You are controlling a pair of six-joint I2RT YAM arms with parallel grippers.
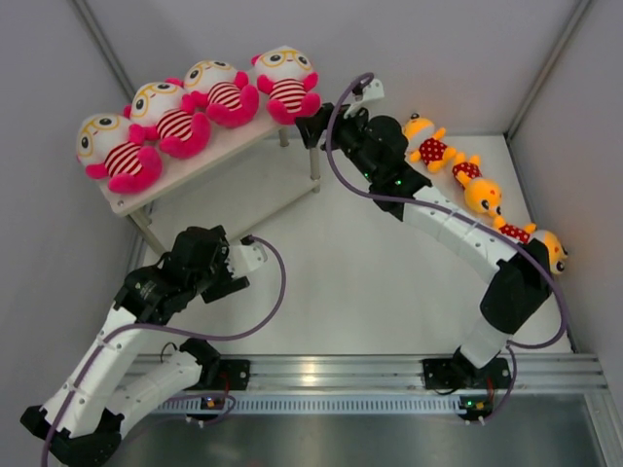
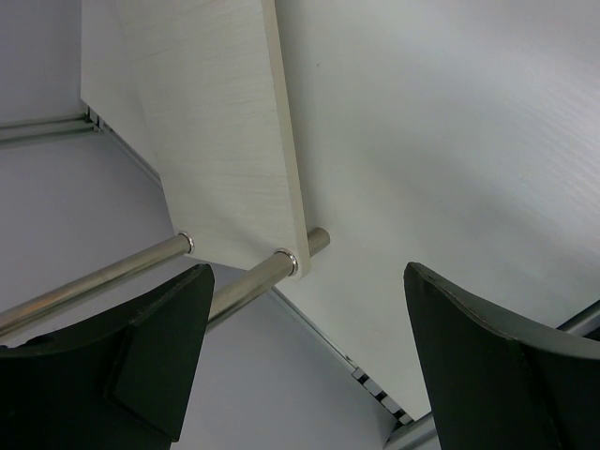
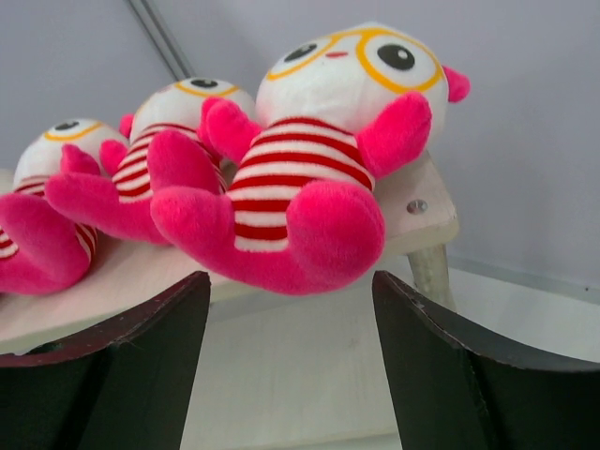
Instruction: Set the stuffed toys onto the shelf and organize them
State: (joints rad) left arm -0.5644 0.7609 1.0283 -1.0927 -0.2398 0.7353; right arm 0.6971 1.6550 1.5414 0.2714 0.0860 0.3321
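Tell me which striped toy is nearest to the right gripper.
The rightmost toy, at the shelf's right end, just before the right gripper; the others sit farther left.

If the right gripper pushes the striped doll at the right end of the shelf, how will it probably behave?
The striped doll looks plush and stuffed, so it would probably squash and flop rather than resist. Its head is larger than its body, and it sits at the end of the top board, so a sideways push may topple it off.
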